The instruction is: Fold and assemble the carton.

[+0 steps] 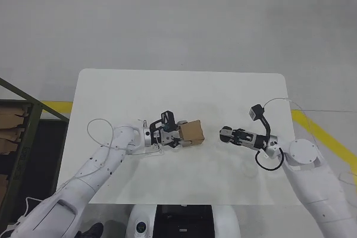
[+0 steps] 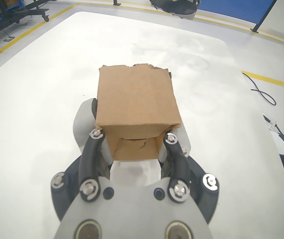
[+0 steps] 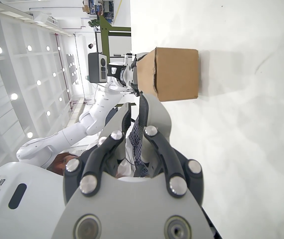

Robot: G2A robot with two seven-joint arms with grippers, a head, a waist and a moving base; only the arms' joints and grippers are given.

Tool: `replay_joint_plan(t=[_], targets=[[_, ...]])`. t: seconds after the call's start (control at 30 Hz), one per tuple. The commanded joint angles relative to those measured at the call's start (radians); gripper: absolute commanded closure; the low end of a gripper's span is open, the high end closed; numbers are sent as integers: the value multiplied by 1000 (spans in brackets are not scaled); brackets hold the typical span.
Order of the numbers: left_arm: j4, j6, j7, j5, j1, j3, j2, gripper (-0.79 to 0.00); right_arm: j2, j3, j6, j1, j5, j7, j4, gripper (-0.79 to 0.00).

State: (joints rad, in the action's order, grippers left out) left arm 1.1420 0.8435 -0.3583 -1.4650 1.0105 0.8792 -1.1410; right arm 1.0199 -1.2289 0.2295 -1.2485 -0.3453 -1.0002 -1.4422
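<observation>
A small brown carton (image 1: pixel 192 132) lies on its side near the middle of the white table (image 1: pixel 184 89). My left gripper (image 1: pixel 177 135) is opening around it, a finger (image 2: pixel 83 115) at each side wall. The carton (image 2: pixel 137 100) shows an open end toward the left wrist, with a flap folded inside. My right gripper (image 1: pixel 222 134) hovers a short way to the carton's right, apart from it. In the right wrist view the right gripper (image 3: pixel 134 103) is shut on nothing, pointing at the closed face of the carton (image 3: pixel 174 75).
A thin cable (image 1: pixel 279 101) runs over the table's right side, and a wire loop (image 1: pixel 98 128) lies by the left arm. A rack of flat cardboard (image 1: pixel 6 137) stands off the table to the left. Bare table surface surrounds the carton.
</observation>
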Motion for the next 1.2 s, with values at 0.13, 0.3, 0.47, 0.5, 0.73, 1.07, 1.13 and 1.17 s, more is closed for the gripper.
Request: replay_joint_plan(t=[0.13, 0.3, 0.47, 0.5, 0.73, 1.07, 1.13, 1.17], targets=[[3, 10, -2, -17, 5, 2, 3, -785, 4, 6, 23, 1, -8, 26, 16, -43], [42, 32, -27, -7, 27, 24, 13, -785, 8, 10, 46, 7, -26, 42, 29, -12], [121, 36, -66, -5, 70, 87, 36, -785, 13, 9, 63, 23, -55, 50, 60, -71], [130, 39, -69, -1, 76, 97, 39, -785, 13, 9, 65, 26, -57, 50, 64, -102], [170, -11, -56, 94, 100, 242, 66, -785, 14, -21, 93, 81, -71, 69, 139, -172], [116, -86, 56, 361, 80, 421, 83, -785, -9, -141, 125, 191, 174, 264, 267, -237], [96, -98, 92, 420, 76, 446, 84, -785, -14, -152, 118, 203, 267, 332, 266, -246], [88, -100, 114, 452, 73, 455, 85, -785, -15, -158, 116, 206, 297, 362, 267, -252]])
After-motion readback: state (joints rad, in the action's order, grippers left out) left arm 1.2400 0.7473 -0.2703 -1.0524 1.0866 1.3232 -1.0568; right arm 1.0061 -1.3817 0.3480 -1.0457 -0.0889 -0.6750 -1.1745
